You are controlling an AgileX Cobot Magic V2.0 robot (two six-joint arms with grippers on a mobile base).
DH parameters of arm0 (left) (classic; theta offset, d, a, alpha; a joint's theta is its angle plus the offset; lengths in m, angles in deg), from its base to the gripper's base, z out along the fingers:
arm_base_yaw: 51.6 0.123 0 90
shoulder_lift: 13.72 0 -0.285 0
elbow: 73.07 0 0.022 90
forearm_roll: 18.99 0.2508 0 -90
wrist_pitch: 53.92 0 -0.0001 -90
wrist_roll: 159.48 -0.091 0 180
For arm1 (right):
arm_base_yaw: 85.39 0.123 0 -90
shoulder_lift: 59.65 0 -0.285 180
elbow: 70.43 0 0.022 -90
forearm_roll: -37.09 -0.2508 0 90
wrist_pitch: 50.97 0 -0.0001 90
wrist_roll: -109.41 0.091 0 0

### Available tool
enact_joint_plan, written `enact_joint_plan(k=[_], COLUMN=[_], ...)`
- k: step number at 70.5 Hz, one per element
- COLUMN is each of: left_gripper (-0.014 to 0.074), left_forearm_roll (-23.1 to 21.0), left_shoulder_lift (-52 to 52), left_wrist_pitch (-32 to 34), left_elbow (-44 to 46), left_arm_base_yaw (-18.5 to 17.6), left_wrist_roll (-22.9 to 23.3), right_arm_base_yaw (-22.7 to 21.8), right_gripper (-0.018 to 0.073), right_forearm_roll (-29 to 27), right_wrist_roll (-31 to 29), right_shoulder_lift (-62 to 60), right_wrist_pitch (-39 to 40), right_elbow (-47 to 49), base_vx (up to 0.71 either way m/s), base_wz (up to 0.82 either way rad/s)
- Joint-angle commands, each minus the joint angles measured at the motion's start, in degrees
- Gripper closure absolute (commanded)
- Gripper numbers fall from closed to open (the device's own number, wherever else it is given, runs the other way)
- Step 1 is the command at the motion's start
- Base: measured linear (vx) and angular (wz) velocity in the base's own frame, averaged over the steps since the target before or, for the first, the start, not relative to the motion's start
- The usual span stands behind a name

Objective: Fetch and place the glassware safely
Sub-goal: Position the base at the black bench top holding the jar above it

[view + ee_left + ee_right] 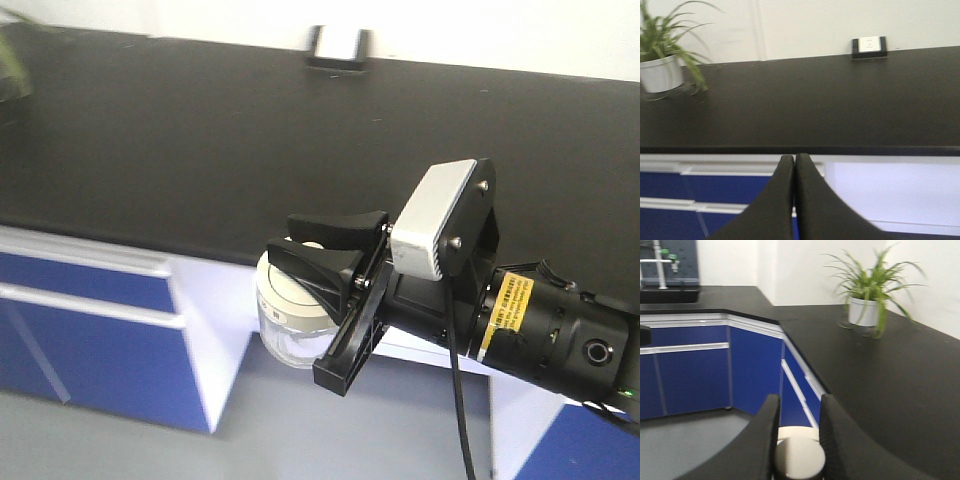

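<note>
Glass jar (290, 340) with its cream lid (283, 297) hangs in the air just short of the table (200, 140) front edge, pinched across the lid by the right end effector (318, 248), probably to spare the fragile body. Left end effector (794, 167) is pressed together, empty. Past the edge the black top offers broad room; the potted plant (865, 300) sits well apart, with blue cabinets (90, 340) below

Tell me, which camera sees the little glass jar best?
The exterior front-facing view: it shows the jar, clear body and cream lid, held in the jaws of the right gripper. The right wrist view catches only the lid top between the jaws. The left wrist view does not show it.
</note>
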Motion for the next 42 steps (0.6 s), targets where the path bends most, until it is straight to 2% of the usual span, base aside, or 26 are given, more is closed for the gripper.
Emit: enact_joint_plan(k=[1,21,42], left_gripper=[0.0603,0.0603,0.0603], left_forearm_roll=[-0.4,-0.4,-0.4], left_shoulder_lift=[-0.6,-0.6,-0.6], left_wrist_pitch=[4.0,4.0,4.0], left_elbow=[1.4,1.4,1.4], left_arm_base_yaw=[-0.3,-0.3,-0.3], left_wrist_roll=[0.2,0.2,0.2], right_arm_base_yaw=[-0.2,-0.2,-0.2], right_gripper=[0.0563,0.0563,0.0563], right_forearm_roll=[-2.1,-2.1,-2.1], right_wrist_roll=[0.0,0.0,0.0], right_shoulder_lift=[-1.7,-1.7,-1.7], right_wrist_pitch=[4.8,4.8,4.8], right_elbow=[1.8,1.8,1.8], base_vx=[0.21,0.23,0.24], base_wz=[-0.49,-0.38,-0.20])
